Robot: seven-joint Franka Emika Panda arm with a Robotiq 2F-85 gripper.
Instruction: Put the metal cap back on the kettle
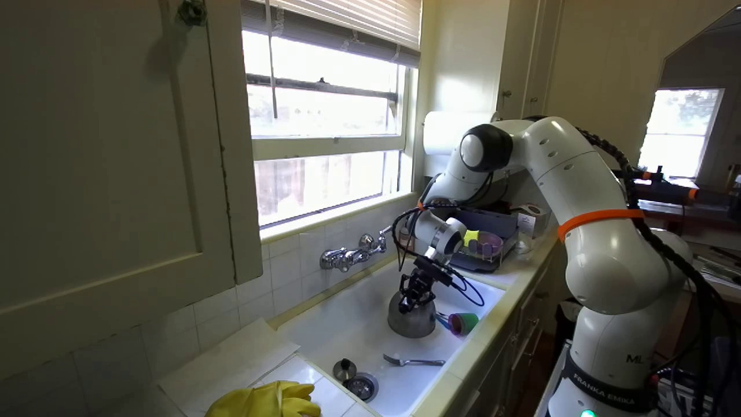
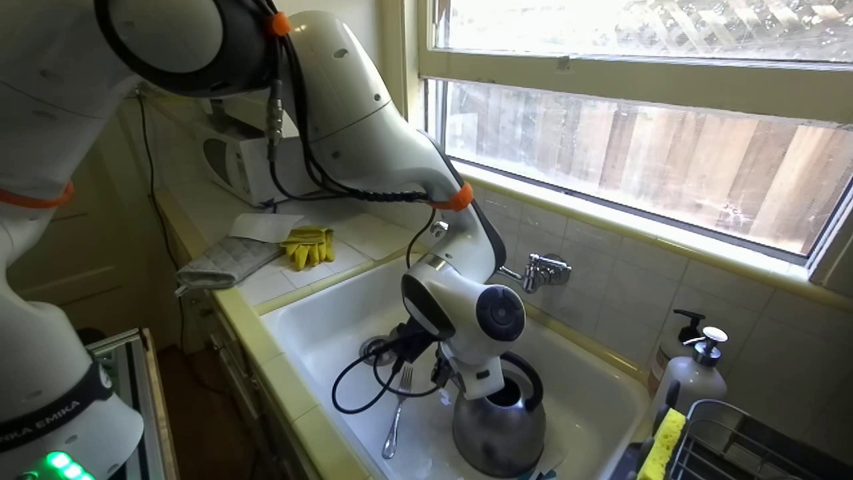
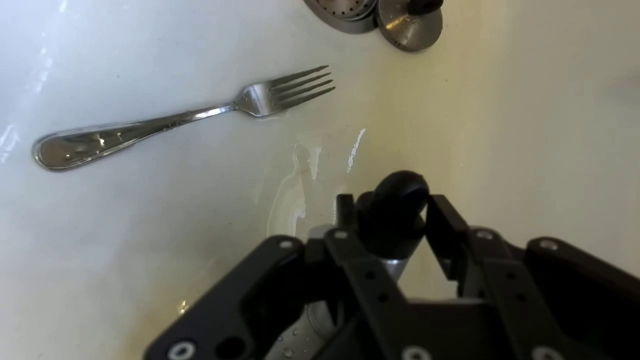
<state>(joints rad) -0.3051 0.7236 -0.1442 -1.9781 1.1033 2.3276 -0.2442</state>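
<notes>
Our slightly parted fingers (image 3: 445, 224) straddle what seems the kettle's (image 2: 498, 432) black spout tip (image 3: 393, 217) — gripped or not, we can't tell; the metal cap (image 3: 407, 31) lies well beyond them — refitting undone.

- One Franka robot arm (image 1: 608, 266), with one gripper (image 3: 391, 212)
- One grey metal kettle (image 2: 500, 433)
- One metal cap (image 3: 407, 30), black-knobbed
- One fork (image 3: 185, 118), four tines on it
- One sink (image 1: 347, 321), with one strainer (image 3: 345, 7)
- Two pump bottles (image 2: 700, 377), by my count
- One roll of paper towels (image 1: 448, 133)
- One yellow sponge (image 2: 661, 443)
- Yellow gloves (image 2: 308, 245), one or two, I can't tell from here
</notes>
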